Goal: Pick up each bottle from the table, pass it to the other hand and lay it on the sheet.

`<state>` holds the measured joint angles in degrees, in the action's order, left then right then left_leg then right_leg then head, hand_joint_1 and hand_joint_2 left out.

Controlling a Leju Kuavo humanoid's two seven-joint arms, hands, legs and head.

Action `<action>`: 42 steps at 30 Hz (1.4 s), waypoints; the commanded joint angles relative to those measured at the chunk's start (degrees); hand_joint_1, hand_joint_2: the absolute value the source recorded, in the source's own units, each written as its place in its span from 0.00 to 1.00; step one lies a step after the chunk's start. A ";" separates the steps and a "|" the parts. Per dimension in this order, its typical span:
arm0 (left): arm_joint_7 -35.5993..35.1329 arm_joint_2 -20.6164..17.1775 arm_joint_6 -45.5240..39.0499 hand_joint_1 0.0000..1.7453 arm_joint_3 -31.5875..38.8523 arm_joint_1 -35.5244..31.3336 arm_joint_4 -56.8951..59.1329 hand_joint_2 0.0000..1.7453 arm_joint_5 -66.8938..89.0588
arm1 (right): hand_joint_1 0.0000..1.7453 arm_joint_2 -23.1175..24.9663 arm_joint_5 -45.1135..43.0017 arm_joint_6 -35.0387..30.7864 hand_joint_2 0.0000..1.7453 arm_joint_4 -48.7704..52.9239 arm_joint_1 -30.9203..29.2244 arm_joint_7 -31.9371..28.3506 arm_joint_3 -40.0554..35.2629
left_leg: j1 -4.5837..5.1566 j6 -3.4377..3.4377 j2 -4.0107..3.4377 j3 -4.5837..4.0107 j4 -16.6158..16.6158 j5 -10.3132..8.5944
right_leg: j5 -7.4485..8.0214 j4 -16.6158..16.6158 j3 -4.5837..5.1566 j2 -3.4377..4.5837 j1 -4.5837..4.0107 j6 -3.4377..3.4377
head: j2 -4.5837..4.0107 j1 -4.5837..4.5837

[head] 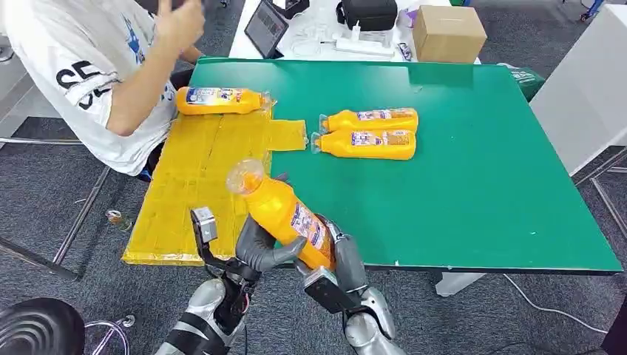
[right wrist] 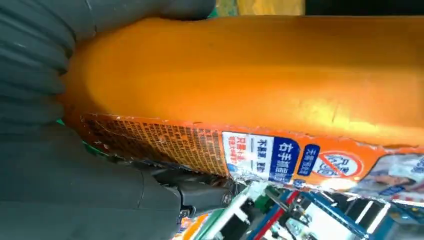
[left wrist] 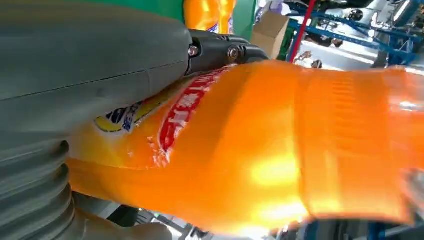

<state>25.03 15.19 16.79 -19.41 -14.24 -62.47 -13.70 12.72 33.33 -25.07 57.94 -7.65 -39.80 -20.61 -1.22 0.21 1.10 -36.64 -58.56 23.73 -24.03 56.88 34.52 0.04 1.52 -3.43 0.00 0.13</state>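
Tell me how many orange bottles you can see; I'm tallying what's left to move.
4. One lies on the yellow sheet at its far end, two lie side by side on the green table, and one is held between both hands.

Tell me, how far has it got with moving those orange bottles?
One bottle already lies on the yellow sheet. A second bottle is mid-handover, gripped by both the left hand and right hand. Two bottles still wait on the green table.
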 commanded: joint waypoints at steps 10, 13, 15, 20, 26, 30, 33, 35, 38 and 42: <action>-0.13 0.47 2.94 0.00 -4.37 -4.24 12.36 1.00 -2.93 | 1.00 0.66 0.92 -1.62 1.00 -16.25 -5.20 0.82 -9.90 | -0.03 -0.07 -0.19 0.32 0.05 0.10 | -0.05 -0.09 -0.31 0.07 -0.07 0.17 | 0.00 0.02; -0.95 0.70 5.54 0.00 -3.52 -3.54 11.33 1.00 -6.14 | 1.00 0.79 1.35 -0.63 1.00 -18.11 -5.84 1.25 -10.81 | -0.04 -0.07 -0.19 0.33 0.05 0.10 | -0.06 -0.09 -0.31 0.04 -0.09 0.20 | 0.00 0.02; -0.95 0.70 5.54 0.00 -3.52 -3.54 11.33 1.00 -6.14 | 1.00 0.79 1.35 -0.63 1.00 -18.11 -5.84 1.25 -10.81 | -0.04 -0.07 -0.15 0.29 0.04 0.09 | -0.06 -0.08 -0.27 0.01 -0.09 0.17 | 0.00 0.02; -2.21 0.86 8.30 1.00 -3.28 -2.10 8.14 1.00 -11.46 | 1.00 0.75 2.62 -0.18 1.00 -20.58 -6.47 2.62 -11.70 | -0.06 -0.10 -0.15 0.36 0.01 0.15 | -0.12 -0.10 -0.37 -0.03 -0.11 0.19 | 0.00 0.02; -1.17 0.59 3.45 1.00 -5.06 -1.14 4.75 1.00 -7.89 | 1.00 0.66 2.18 -0.93 1.00 -19.55 -6.07 2.75 -10.59 | -0.05 -0.07 -0.04 0.20 -0.03 0.09 | -0.11 -0.03 -0.20 -0.14 -0.09 0.16 | 0.00 0.00; -1.27 0.62 3.67 1.00 -5.11 -1.10 4.72 1.00 -8.03 | 1.00 0.64 2.16 -0.87 1.00 -19.35 -6.04 2.73 -10.58 | -0.04 -0.06 -0.06 0.16 -0.02 0.06 | -0.09 -0.03 -0.15 -0.12 -0.07 0.15 | 0.00 0.02; -0.82 0.48 3.00 1.00 -5.14 -1.14 4.46 1.00 -7.30 | 1.00 0.78 1.60 -1.17 1.00 -18.15 -5.83 2.46 -10.00 | -0.05 -0.09 -0.10 0.26 -0.02 0.11 | -0.12 -0.04 -0.25 -0.12 -0.10 0.19 | 0.00 0.00; -0.20 0.36 1.84 1.00 -5.21 -1.03 3.39 1.00 -5.88 | 0.58 0.80 1.66 -1.69 1.00 -16.83 -5.77 2.67 -9.86 | -0.05 -0.09 -0.10 0.23 -0.03 0.10 | -0.12 -0.03 -0.22 -0.12 -0.09 0.18 | 0.00 0.00; -0.21 0.37 1.84 1.00 -5.19 -1.06 3.29 1.00 -5.88 | 0.58 0.82 1.66 -1.60 1.00 -16.70 -5.88 2.71 -9.87 | -0.03 -0.06 -0.10 0.07 -0.02 0.04 | -0.06 -0.01 -0.04 -0.08 -0.05 0.11 | 0.00 0.00; 0.85 0.45 -0.90 1.00 -4.42 -0.79 1.77 1.00 -4.01 | 0.00 0.94 -3.22 4.07 0.00 -13.73 -4.87 2.23 -8.09 | -0.01 -0.06 -0.10 0.09 -0.01 0.04 | -0.07 -0.01 -0.06 -0.09 -0.04 0.12 | 0.00 0.00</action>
<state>25.11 15.02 18.16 -19.47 -12.57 -57.96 -20.15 13.73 34.03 -27.54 44.59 -13.33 -37.72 -27.39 -1.22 0.22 0.92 -36.63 -58.57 23.73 -24.02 56.88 34.59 0.09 1.53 -3.43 0.00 0.13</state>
